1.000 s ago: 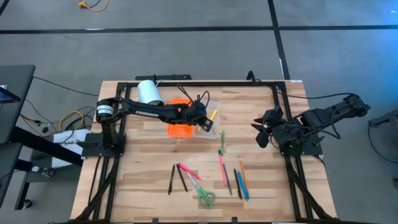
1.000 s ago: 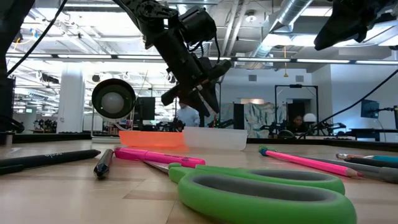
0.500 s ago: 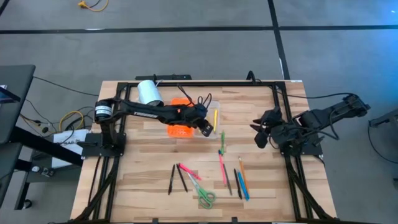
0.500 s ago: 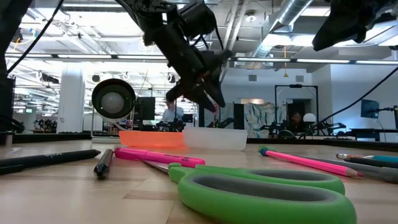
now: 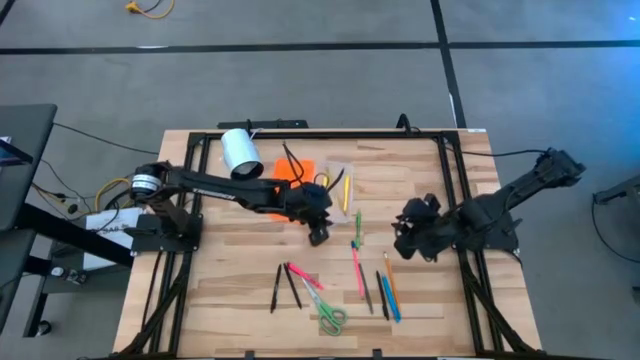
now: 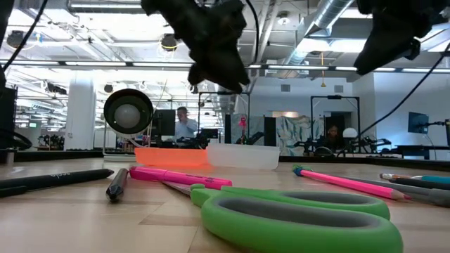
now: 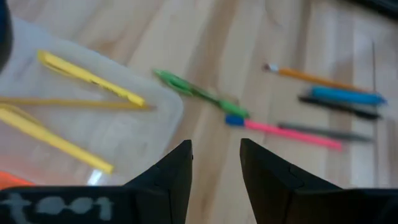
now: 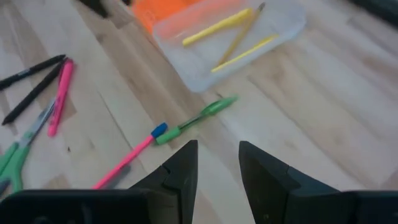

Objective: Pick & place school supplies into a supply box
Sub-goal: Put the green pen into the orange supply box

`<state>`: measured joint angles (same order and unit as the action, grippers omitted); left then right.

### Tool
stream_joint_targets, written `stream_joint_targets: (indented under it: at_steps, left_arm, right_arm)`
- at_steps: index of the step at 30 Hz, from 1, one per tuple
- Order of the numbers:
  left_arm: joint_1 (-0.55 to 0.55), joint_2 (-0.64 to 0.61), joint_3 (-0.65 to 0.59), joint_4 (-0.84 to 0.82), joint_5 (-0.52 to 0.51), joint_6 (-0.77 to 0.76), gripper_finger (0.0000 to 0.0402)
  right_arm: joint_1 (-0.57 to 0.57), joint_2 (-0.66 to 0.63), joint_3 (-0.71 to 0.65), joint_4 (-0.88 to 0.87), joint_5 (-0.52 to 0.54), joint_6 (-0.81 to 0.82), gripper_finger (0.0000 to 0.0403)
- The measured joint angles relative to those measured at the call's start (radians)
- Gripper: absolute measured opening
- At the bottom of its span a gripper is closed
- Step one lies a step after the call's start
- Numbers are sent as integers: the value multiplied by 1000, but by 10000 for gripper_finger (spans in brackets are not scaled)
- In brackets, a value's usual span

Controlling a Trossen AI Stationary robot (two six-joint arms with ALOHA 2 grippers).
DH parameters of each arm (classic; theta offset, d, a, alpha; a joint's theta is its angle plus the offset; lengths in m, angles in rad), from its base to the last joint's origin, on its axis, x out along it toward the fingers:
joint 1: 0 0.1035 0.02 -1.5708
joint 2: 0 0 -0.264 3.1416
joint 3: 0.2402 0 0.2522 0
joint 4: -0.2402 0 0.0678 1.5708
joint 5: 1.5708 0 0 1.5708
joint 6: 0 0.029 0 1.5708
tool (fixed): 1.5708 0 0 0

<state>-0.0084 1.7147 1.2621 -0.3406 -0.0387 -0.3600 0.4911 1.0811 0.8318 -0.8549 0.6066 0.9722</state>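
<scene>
Two empty sets of jaws stood spread: the left gripper (image 5: 319,236) and right gripper (image 5: 404,240) flanked the green pen (image 5: 357,227) — nearest pick, lying lengthwise just beside the supply box (image 5: 338,188), left closer.

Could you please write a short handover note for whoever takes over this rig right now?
Left gripper: open, empty, in front of the supply box.
Right gripper: open, empty, beside the right-hand group of pens.
Done: two yellow pens and a yellow pencil lie in the clear tray; the orange lid stays open beside it.
Left: green pen, pink pens, black pens, orange and blue pencils, and green scissors, all on the table.
</scene>
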Motion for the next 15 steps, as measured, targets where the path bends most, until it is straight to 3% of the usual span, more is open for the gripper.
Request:
stream_joint_targets:
  at_steps: [7, 15]
  left_arm:
    - [-86, -60, 0, -149, -48, 40, 122]
    - [-164, -109, 0, -339, -206, 59, 122]
  right_arm:
    - [-55, 133, 0, 188, -29, 60, 111]
    - [-194, 333, 1, 366, -235, 97, 111]
